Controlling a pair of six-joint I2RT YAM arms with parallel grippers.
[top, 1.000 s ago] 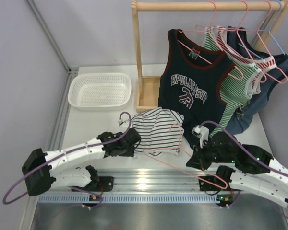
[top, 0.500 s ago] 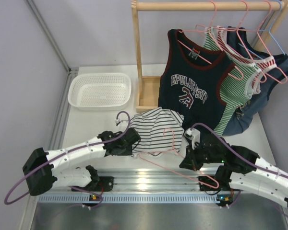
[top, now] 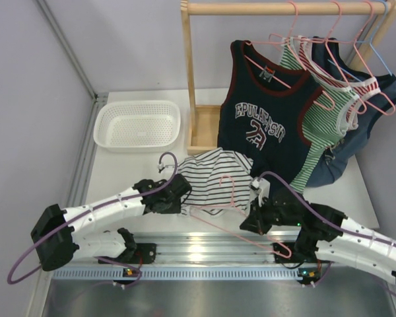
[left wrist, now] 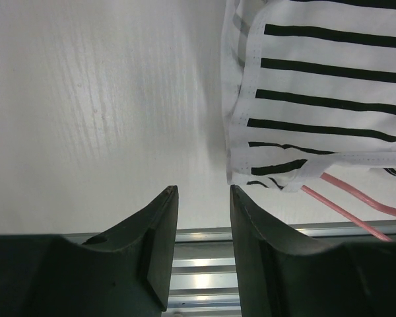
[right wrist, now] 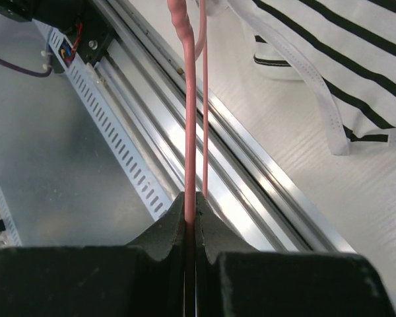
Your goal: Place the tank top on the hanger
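The tank top [top: 214,175], white with thin dark stripes, lies crumpled on the table in front of the rack. It also shows in the left wrist view [left wrist: 330,79] and the right wrist view [right wrist: 343,59]. The pink hanger [top: 218,221] slants along the table's near edge, its hook over the top's right part. My right gripper [top: 246,226] is shut on the hanger's wire [right wrist: 189,99], fingertips pinching it [right wrist: 191,198]. My left gripper [top: 182,198] is open and empty [left wrist: 201,198], low over the table just left of the top's near corner. A pink wire [left wrist: 356,211] runs under that corner.
A white basket [top: 137,125] stands at the back left. A wooden rack [top: 191,72] at the back holds a navy lettered top [top: 264,119], a green striped top [top: 327,112] and others on hangers. An aluminium rail [top: 204,246] runs along the near edge.
My right gripper has moved left with the hanger, its hook still over the tank top. The left gripper has barely moved.
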